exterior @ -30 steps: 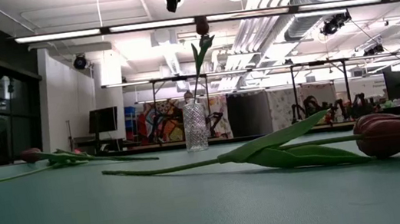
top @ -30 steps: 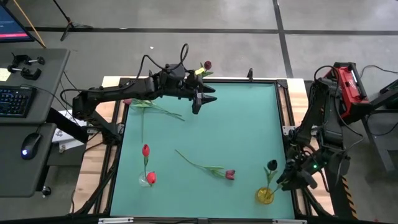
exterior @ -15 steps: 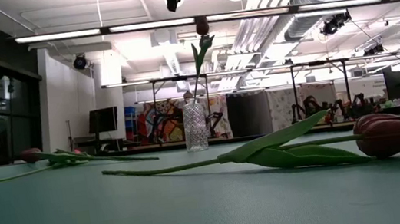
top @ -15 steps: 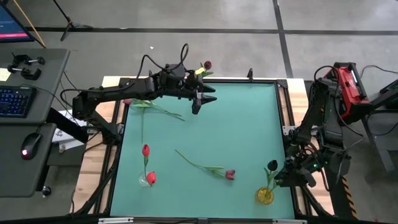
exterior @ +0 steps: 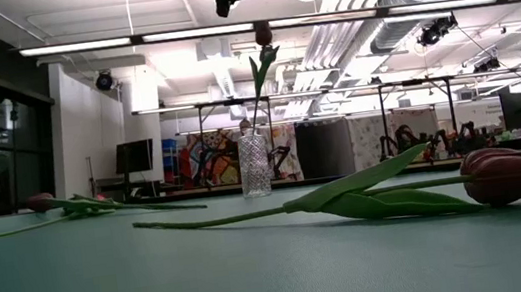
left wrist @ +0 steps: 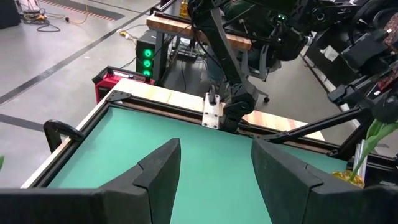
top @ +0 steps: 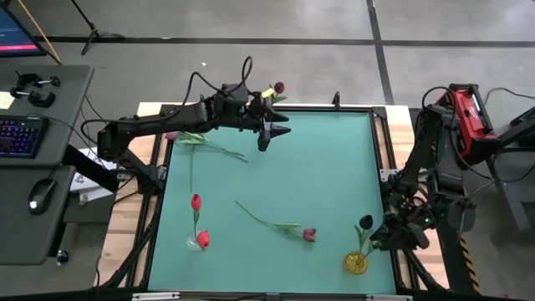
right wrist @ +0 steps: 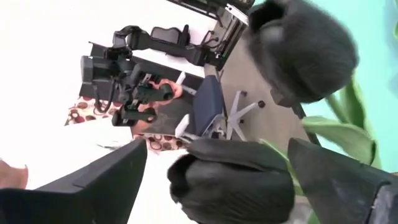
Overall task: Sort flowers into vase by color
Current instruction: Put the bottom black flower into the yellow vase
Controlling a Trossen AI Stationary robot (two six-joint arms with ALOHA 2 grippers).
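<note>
We see our left claw [top: 269, 134] hovering over the tabletop's [top: 326, 167] far edge, fingers [left wrist: 155, 171] half parted and holding nothing. Just behind it a maroon tulip [top: 278, 87] stands in a clear vase [exterior: 254, 165]. Beside it, toward the arm's base, a flower with long green leaves [top: 205, 142] lies flat. Well away, two red-pink tulips [top: 196, 201] stand in a glass at the near edge, and a maroon one [top: 308, 235] lies loose on its slim stem. Our right claw [top: 393, 237] waits beside the yellow vase [top: 356, 262] holding near-black blooms [right wrist: 301, 50] — its fingers are parted wide.
</note>
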